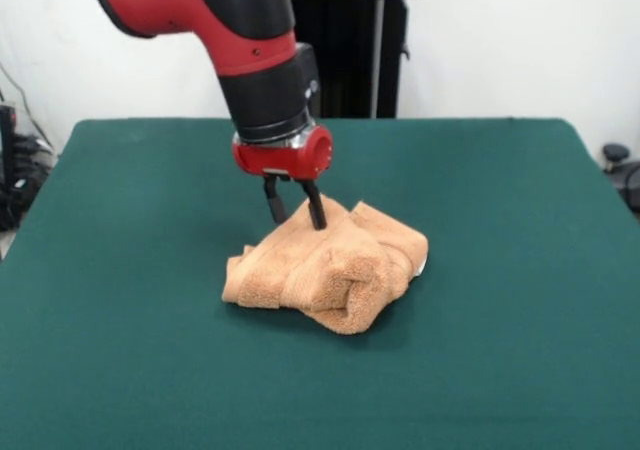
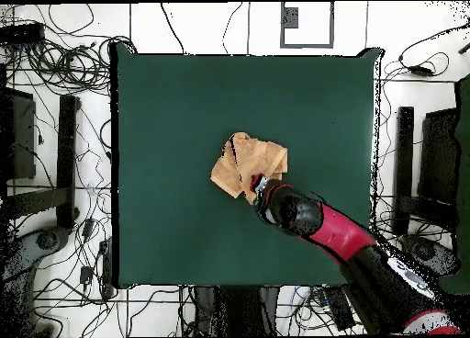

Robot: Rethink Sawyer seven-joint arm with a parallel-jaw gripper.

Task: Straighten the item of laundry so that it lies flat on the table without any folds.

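Observation:
The item of laundry, an orange-tan terry towel, lies bunched and rolled in thick folds near the middle of the green table. A bit of white tag peeks out at its right end. My gripper comes down at the towel's far edge and is open, with green table showing between its two black fingers. One fingertip touches the towel's raised top and the other sits just behind the cloth. From overhead the towel is a crumpled patch on the table, and the gripper sits at its lower right edge.
Wide green tabletop surrounds the towel on all sides. The red and black arm reaches in from the lower right of the overhead view. Cables and dark stands line the floor beyond the table edges.

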